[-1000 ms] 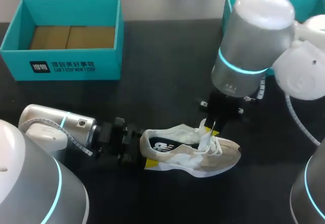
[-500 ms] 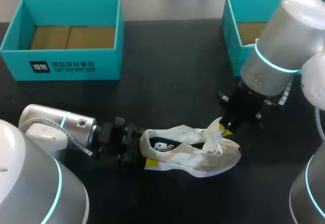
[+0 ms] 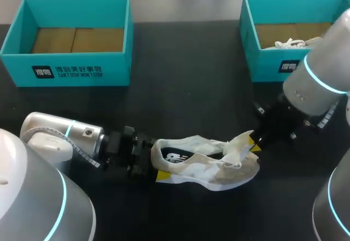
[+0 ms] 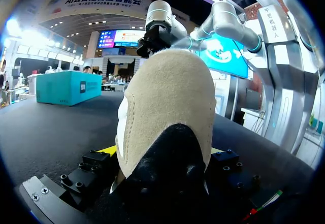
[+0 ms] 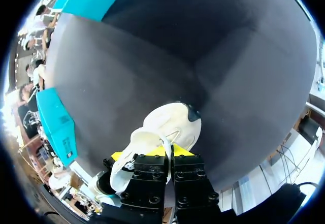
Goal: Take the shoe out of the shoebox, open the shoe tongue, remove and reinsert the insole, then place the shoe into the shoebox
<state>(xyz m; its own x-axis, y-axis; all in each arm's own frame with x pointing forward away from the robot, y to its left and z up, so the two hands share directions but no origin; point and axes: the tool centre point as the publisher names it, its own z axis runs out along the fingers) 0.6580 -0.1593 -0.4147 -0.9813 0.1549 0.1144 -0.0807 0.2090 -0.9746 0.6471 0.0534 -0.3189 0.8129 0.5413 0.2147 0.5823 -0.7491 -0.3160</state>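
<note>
Left gripper (image 3: 149, 164): lying low along the table, fingers clamped from two sides on the heel of the shoe (image 3: 213, 170). In the left wrist view, beige suede and the dark collar lining fill the space between its finger blocks.
Right gripper (image 5: 171, 152): yellow tips pressed together, pinching the shoe tongue (image 3: 238, 145) and holding it lifted and bent away from the shoe's opening.
Shoe: white and beige trainer, upright on the table (image 3: 180, 104), outside both boxes. It lies between the two grippers, heel in the left one and toe beyond the right one's fingertips.
Laces: loose white loops just beside the right gripper's tips, over the forefoot.
Near shoebox (image 3: 262, 60): teal, open-topped, behind the right gripper and well apart from the shoe. It holds a white laced item (image 3: 289, 43); what it is cannot be made out.
Far shoebox (image 3: 76, 69): teal, open-topped, brown floor showing, beyond the left arm and well apart from its gripper.
Table: black surface.
</note>
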